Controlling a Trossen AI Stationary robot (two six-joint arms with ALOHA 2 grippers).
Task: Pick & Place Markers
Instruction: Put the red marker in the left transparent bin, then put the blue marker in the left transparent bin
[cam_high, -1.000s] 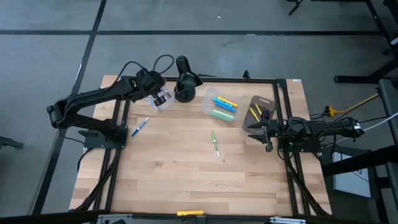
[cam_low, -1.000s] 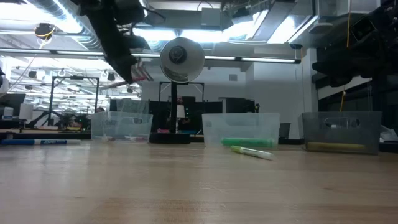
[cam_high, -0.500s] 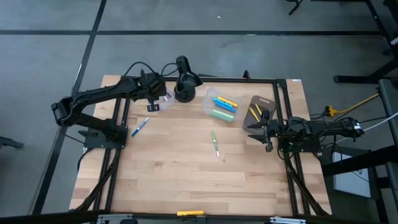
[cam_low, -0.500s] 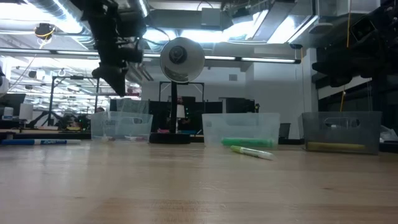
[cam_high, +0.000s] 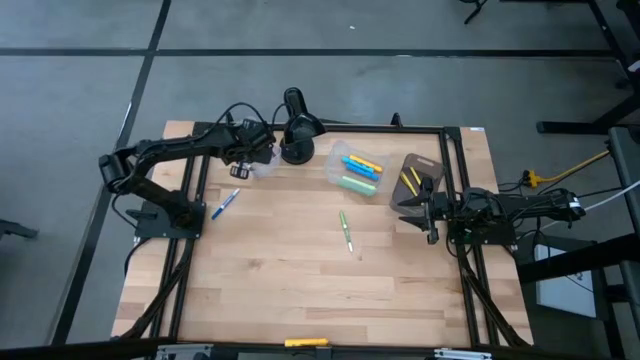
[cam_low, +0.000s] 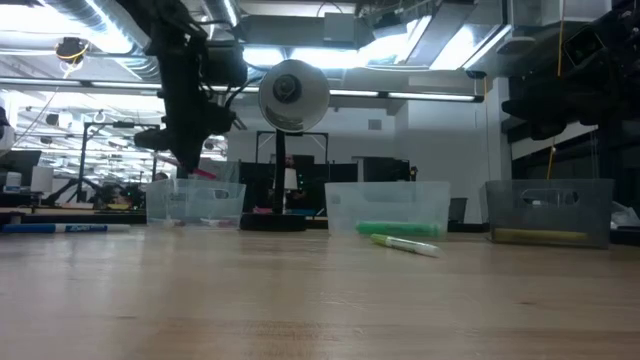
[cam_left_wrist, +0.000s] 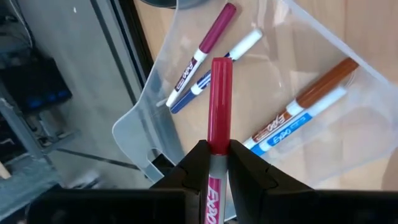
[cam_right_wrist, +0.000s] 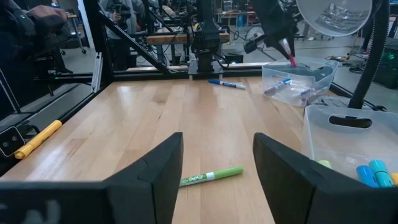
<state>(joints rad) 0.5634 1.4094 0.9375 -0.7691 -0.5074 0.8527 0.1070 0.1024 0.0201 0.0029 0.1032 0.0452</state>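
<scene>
Having swung in over its clear tub, the left gripper clenches one red marker; four markers apparently lie inside; right gripper gapes.

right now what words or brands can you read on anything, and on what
"EXPO": on the red marker held in the left gripper.
"EXPO": on the brown marker lying in the clear tub.
Print on the maroon marker and the green marker: "EXPO".
</scene>
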